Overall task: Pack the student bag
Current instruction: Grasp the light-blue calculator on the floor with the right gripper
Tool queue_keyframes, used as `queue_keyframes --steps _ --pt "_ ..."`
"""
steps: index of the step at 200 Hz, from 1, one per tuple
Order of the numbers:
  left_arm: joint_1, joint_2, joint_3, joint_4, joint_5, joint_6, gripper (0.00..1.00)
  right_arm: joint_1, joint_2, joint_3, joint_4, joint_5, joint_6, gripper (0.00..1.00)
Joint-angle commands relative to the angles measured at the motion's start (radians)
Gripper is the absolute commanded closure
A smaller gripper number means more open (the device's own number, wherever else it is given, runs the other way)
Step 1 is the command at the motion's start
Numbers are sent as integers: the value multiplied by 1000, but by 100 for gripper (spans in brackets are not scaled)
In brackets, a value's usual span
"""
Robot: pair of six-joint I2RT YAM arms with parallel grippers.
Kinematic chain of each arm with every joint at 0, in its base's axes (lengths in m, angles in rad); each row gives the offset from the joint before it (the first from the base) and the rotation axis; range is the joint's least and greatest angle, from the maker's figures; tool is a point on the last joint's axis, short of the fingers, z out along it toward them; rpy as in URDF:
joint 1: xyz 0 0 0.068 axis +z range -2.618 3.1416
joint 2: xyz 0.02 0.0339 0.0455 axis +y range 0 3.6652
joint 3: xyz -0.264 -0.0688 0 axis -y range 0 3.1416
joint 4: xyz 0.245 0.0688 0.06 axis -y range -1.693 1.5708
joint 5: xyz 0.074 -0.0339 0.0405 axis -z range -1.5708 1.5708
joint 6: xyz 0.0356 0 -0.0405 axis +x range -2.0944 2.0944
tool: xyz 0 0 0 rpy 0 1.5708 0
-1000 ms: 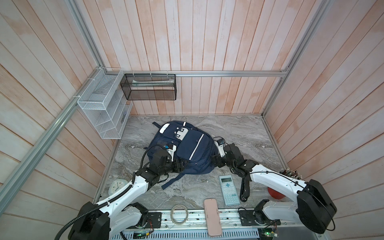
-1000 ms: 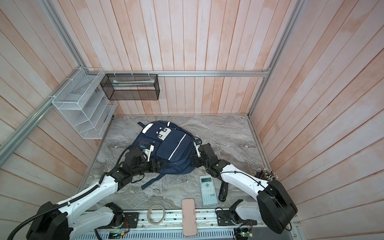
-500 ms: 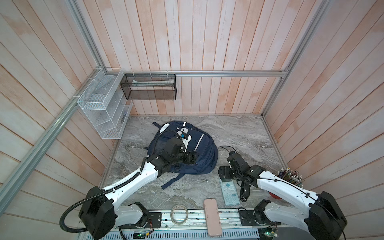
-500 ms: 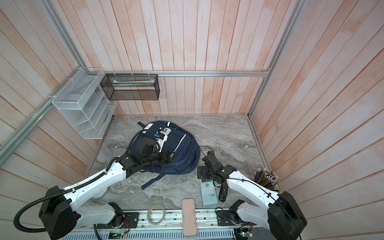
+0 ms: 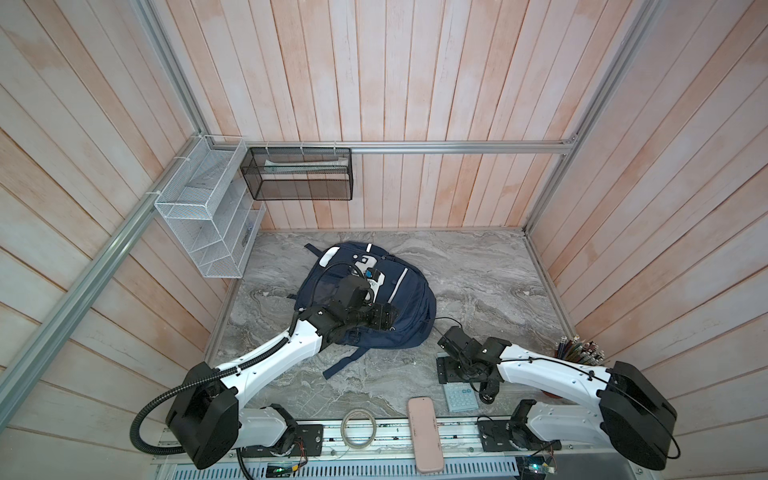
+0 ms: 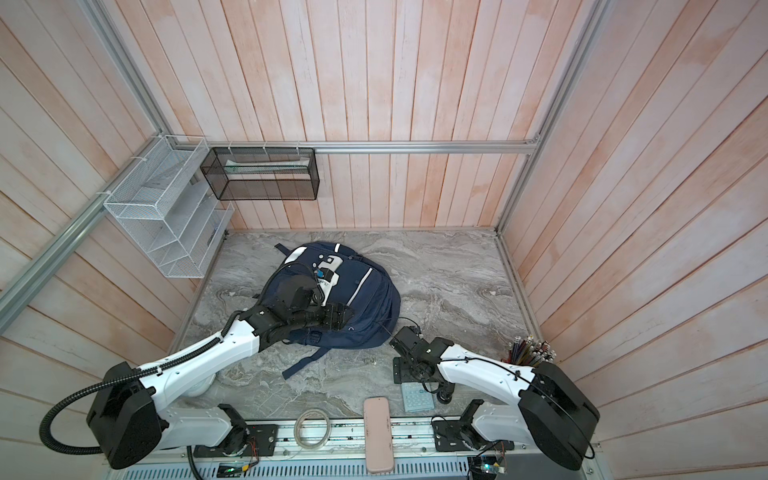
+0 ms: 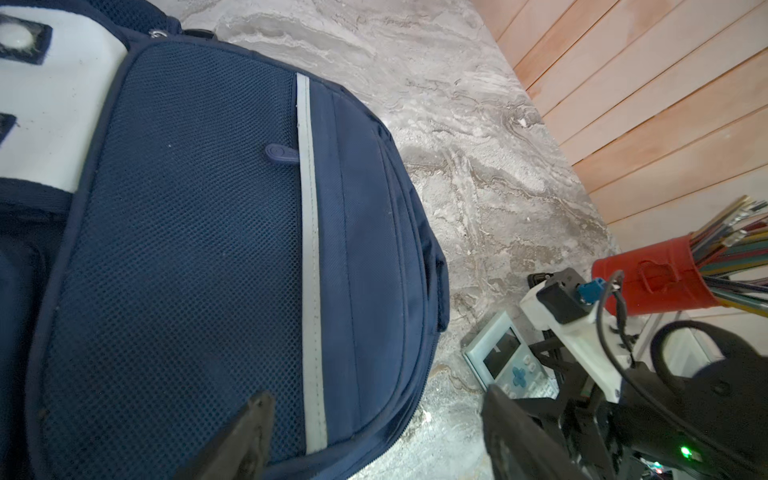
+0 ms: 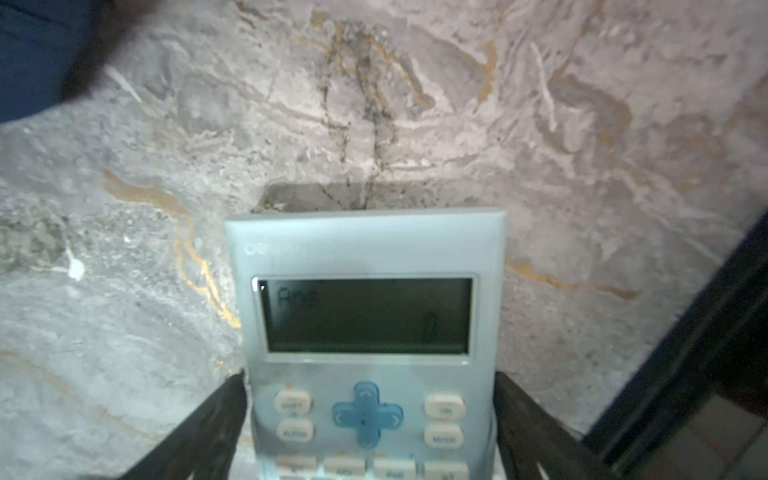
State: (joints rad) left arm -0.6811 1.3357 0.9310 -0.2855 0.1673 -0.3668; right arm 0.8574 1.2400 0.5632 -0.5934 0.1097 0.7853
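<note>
The student bag [image 5: 409, 299] [image 6: 370, 303], a navy backpack with white stripes and patches, lies flat on the marble table. My left gripper [image 5: 391, 318] [image 6: 347, 316] [image 7: 378, 395] hovers open over the bag's near right edge, with nothing between its fingers. A pale blue calculator [image 5: 459, 398] [image 6: 415, 398] [image 8: 365, 249] lies on the table to the right of the bag. My right gripper [image 5: 452, 374] [image 6: 405, 374] [image 8: 370, 386] is low over its screen end. Its fingers [image 8: 232, 399] straddle the calculator close to both sides, with a thin gap on one side.
A pink case [image 5: 424, 434] and a tape roll [image 5: 359, 428] lie at the front edge. A red cup of coloured pencils [image 5: 577, 351] [image 7: 652, 278] stands by the right wall. A white wire rack [image 5: 208, 220] and a black mesh basket [image 5: 299, 174] hang on the walls.
My left gripper swung from the bag's near left side across to its right edge. My right gripper left the bag's right side, came down over the calculator, and its jaws narrowed slightly.
</note>
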Motion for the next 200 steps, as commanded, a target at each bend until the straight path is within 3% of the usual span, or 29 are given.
queue_keyframes --steps 1,24,48,69,92,115,154,200 --pt "-1 -1 32 -18 -23 21 20 7 45 -13 -29 32 54 20" --pt "-1 4 39 -17 -21 22 20 -48 101 34 -17 74 15 26" --pt "-2 21 53 -24 -24 30 20 -170 158 85 80 62 -103 28" --pt "-39 54 105 -88 -161 80 19 -285 236 169 148 53 -206 28" --pt "-59 107 167 -153 -233 122 19 -353 349 288 151 64 -274 27" --pt "-64 136 180 -144 -232 144 18 -380 423 357 141 71 -308 24" --pt "-121 263 292 -216 -332 186 17 -387 411 353 111 80 -289 3" --pt "-155 421 435 -312 -406 172 17 -361 316 253 79 34 -259 4"
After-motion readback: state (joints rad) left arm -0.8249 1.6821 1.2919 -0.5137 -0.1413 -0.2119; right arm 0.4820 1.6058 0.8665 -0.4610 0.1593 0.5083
